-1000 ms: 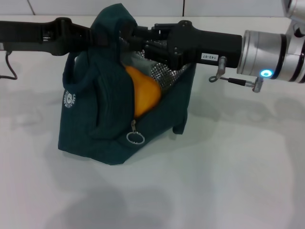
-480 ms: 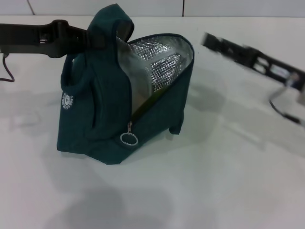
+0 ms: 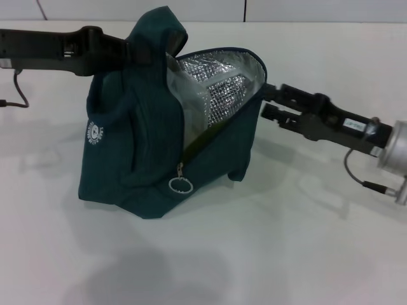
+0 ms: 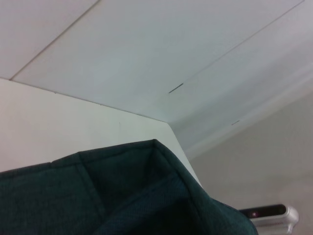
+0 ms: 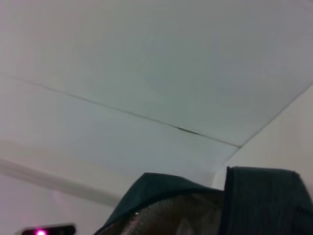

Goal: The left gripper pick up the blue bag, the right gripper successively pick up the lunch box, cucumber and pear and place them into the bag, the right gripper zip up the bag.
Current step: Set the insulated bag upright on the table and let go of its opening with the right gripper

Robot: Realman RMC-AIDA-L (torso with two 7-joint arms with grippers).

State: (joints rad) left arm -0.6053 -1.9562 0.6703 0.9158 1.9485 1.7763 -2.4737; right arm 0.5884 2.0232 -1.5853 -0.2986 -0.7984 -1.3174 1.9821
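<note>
At frame centre the blue bag (image 3: 159,127) stands unzipped on the white table (image 3: 286,241), its top clamped by the left gripper (image 3: 137,52), while the right gripper (image 3: 270,101), jaws wide open and empty, sits beside its right rim; zipping seems next, requiring the ring pull (image 3: 180,184).

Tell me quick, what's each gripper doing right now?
Left gripper: shut on the blue bag, at its top.
Right gripper: beside the bag's open mouth, jaws open, empty.
</note>
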